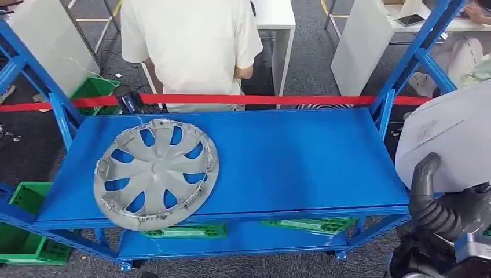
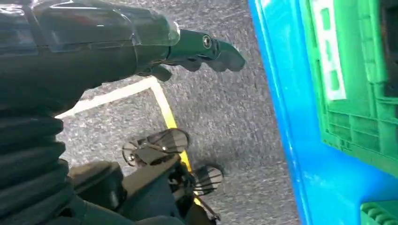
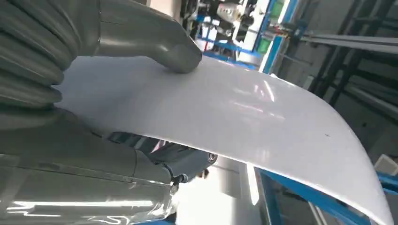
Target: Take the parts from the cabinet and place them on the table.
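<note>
Curved pale-grey plastic panel (image 1: 451, 136) runs off the head view's right edge beside the blue metal shelf rack (image 1: 278, 162); in the right wrist view its far end is also cropped, and it hides most of the right hand (image 3: 155, 51) fingers beneath it. Person in a cream shirt (image 1: 191, 40) behind the rack: head cut off above, legs hidden by the shelf. Green plastic crates (image 1: 29, 237) under the rack only partly visible.

A blue shelf rack (image 1: 289, 156) stands on grey carpet. On its top shelf, toward the left, a silver hubcap (image 1: 156, 172) lies flat. On the lower shelf (image 1: 243, 240) rest green plastic crates (image 1: 310, 223).
</note>
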